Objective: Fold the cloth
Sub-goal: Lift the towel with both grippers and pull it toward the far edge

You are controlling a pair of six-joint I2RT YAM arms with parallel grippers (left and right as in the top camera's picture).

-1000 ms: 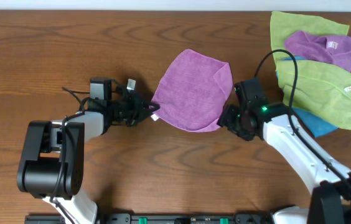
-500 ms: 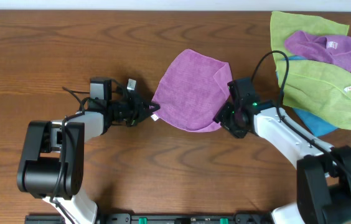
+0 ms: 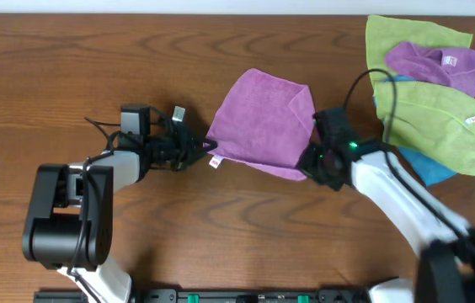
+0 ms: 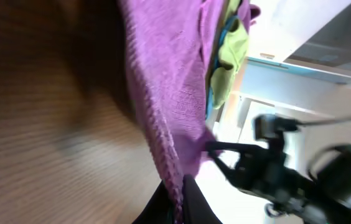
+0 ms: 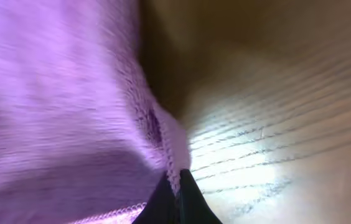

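Note:
The purple cloth (image 3: 263, 126) lies in the middle of the wooden table, its near edge stretched between both arms. On its left corner my left gripper (image 3: 207, 154) is shut, a white tag hanging just below. The left wrist view shows the cloth's hem (image 4: 172, 168) pinched between the two dark fingers, the left gripper (image 4: 178, 198) low in the frame. My right gripper (image 3: 306, 168) is shut on the cloth's lower right corner. In the right wrist view the purple hem (image 5: 172, 155) runs down into the right gripper (image 5: 178, 186).
A pile of other cloths sits at the back right: green ones (image 3: 440, 126), a purple one (image 3: 435, 61) and a blue one (image 3: 427, 168). The right arm's black cable (image 3: 372, 80) arches over the pile's left edge.
My right gripper has shut on the cloth's lower right corner. The cloth's near edge has gone from rounded to straight and taut. The left gripper has held its corner throughout.

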